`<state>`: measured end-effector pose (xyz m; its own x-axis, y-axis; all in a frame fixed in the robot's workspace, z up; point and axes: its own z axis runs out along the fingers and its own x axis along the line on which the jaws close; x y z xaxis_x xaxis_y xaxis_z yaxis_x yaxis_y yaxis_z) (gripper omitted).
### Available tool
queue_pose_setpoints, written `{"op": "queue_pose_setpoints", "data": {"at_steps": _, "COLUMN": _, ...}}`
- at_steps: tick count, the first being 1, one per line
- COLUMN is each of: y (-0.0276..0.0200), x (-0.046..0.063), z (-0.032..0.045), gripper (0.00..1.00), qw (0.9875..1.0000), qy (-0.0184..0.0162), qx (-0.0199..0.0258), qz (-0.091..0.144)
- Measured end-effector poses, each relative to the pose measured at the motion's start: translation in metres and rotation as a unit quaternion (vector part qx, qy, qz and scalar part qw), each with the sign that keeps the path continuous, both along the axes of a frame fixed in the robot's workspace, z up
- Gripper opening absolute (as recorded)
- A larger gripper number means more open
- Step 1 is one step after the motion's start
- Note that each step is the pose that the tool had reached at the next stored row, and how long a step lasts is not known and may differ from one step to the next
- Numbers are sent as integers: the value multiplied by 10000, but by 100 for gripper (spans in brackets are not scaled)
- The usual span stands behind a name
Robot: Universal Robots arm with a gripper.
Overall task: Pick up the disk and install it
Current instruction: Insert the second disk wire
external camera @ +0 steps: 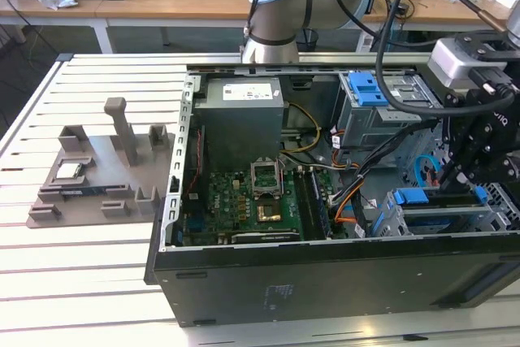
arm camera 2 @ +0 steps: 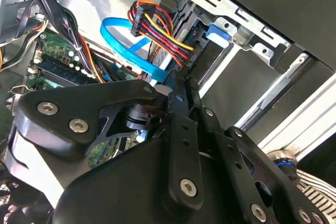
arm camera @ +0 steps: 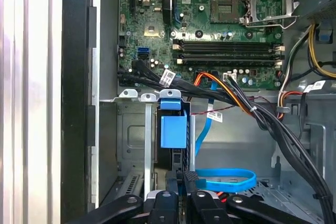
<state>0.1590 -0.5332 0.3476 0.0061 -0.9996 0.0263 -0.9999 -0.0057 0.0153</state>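
Both black fingers of my tool are drawn together with nothing clamped between them, as both wrist views show, so the tool is clenched on empty air. It hangs inside the open black computer case that lies on its side on the white slatted surface, at the end of the case toward the exterior view's right. The flat silver disk with blue plastic rails stands edge-on in a slot of the silver drive bay in the case's corner, and in the first wrist view my fingertips sit right at its outer edge; I cannot tell whether they touch it. In the exterior view the disk shows as a blue strip just under my tool. A flat bright-blue ribbon cable loops just beside the fingertips, and a bundle of red, yellow and orange wires runs to a plug near the bay. Beyond the bay lies the green motherboard with its empty processor socket, next to the grey metal power supply box. A silver metal cage with a blue plastic latch stands at the case's far side. Well apart from the case, on the surface toward the exterior view's left, rests a grey moulded holder with a small square silver chip on it.
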Motion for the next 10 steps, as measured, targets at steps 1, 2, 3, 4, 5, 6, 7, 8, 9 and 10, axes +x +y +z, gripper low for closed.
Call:
{"op": "queue_pose_setpoints", "data": {"at_steps": 1, "y": 0, "x": 0, "z": -3, "gripper": 16, "qw": 10000, "qy": 0, "qx": 0, "qz": 0}}
{"op": "queue_pose_setpoints", "data": {"at_steps": 2, "y": 0, "x": 0, "z": -4, "gripper": 16, "qw": 10000, "qy": 0, "qx": -1, "qz": 0}}
{"op": "queue_pose_setpoints", "data": {"at_steps": 3, "y": 0, "x": 0, "z": -5, "gripper": 16, "qw": 10000, "qy": 0, "qx": -1, "qz": 0}}
{"op": "queue_pose_setpoints", "data": {"at_steps": 4, "y": 0, "x": 0, "z": -8, "gripper": 16, "qw": 10000, "qy": 0, "qx": -1, "qz": 0}}
{"op": "queue_pose_setpoints", "data": {"at_steps": 5, "y": 0, "x": 0, "z": -11, "gripper": 16, "qw": 10000, "qy": 0, "qx": 0, "qz": 0}}
{"op": "queue_pose_setpoints", "data": {"at_steps": 6, "y": 0, "x": 0, "z": -13, "gripper": 16, "qw": 10000, "qy": 0, "qx": 0, "qz": 0}}
{"op": "queue_pose_setpoints", "data": {"at_steps": 7, "y": 0, "x": 0, "z": -14, "gripper": 16, "qw": 10000, "qy": 0, "qx": 0, "qz": 0}}
{"op": "queue_pose_setpoints", "data": {"at_steps": 8, "y": 1, "x": -2, "z": -18, "gripper": 16, "qw": 10000, "qy": 0, "qx": 1, "qz": 1}}
{"op": "queue_pose_setpoints", "data": {"at_steps": 9, "y": 0, "x": -8, "z": -21, "gripper": 16, "qw": 10000, "qy": -1, "qx": 2, "qz": 0}}
{"op": "queue_pose_setpoints", "data": {"at_steps": 10, "y": 0, "x": -13, "z": -22, "gripper": 16, "qw": 10000, "qy": -1, "qx": 2, "qz": 0}}
